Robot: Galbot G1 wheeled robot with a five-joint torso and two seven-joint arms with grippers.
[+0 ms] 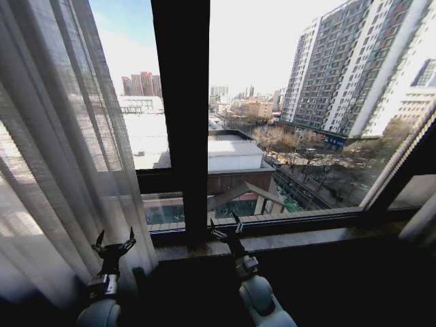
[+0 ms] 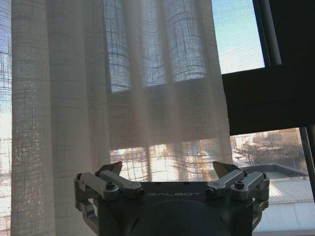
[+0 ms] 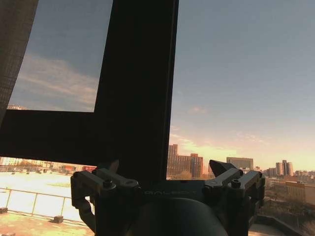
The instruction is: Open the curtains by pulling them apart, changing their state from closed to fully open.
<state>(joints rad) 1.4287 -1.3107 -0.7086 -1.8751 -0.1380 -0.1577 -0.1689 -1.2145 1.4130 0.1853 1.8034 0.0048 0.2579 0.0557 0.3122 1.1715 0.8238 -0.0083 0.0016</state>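
A dark window frame [image 1: 180,116] runs down the middle of the head view, with a stone sill [image 1: 300,238] across the lower part and city buildings beyond the glass. The sheer curtain [image 1: 61,157] hangs gathered along the left side; another pale panel edge [image 1: 419,221] shows at the far right. Both arms reach up from the bottom edge. The left gripper [image 1: 114,240] sits just before the curtain's lower folds, fingers spread, holding nothing. The right gripper [image 1: 225,228] points at the frame's base, fingers also apart and empty.

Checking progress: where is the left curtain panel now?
In the head view the curtain hangs bunched at the window's left side, beside the dark frame post, just behind the open left gripper.
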